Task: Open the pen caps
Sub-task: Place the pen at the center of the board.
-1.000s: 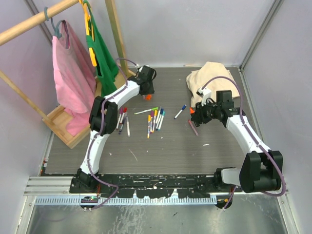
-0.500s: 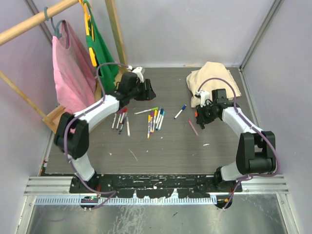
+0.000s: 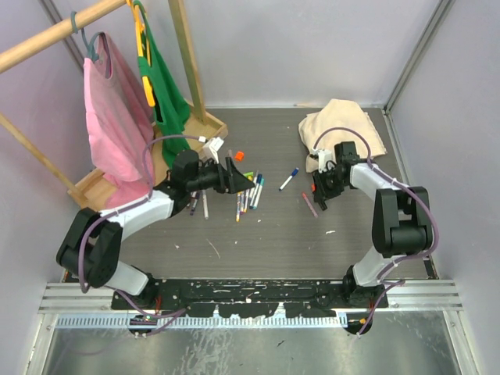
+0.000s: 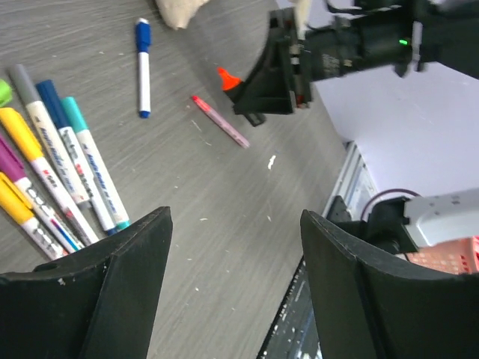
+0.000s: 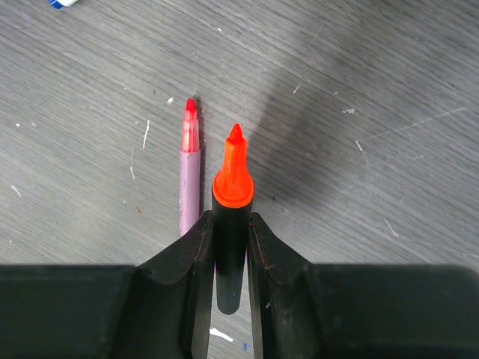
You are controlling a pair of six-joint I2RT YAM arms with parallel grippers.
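Several white-barrelled markers (image 3: pixel 246 192) with coloured pen caps (image 4: pixel 49 93) lie side by side mid-table. A blue-capped marker (image 3: pixel 289 178) lies apart, also in the left wrist view (image 4: pixel 142 66). A loose orange cap (image 3: pixel 239 155) lies behind the row. My left gripper (image 3: pixel 237 175) is open and empty above the markers; its fingers (image 4: pixel 97 292) frame bare table. My right gripper (image 3: pixel 319 190) is shut on a stubby black highlighter (image 5: pixel 231 224) with a bare orange tip, low over the table. An uncapped pink marker (image 5: pixel 189 170) lies just left of it.
A beige cloth (image 3: pixel 344 129) lies at the back right, behind the right gripper. A wooden clothes rack with a pink garment (image 3: pixel 117 117) and a green one (image 3: pixel 166 86) stands at the back left, its base (image 3: pixel 98 199) on the table.
My left arm has swung from the back of the table toward the near side, ending over the marker row. The orange cap stays on the table behind it. The right gripper moved down toward the table.
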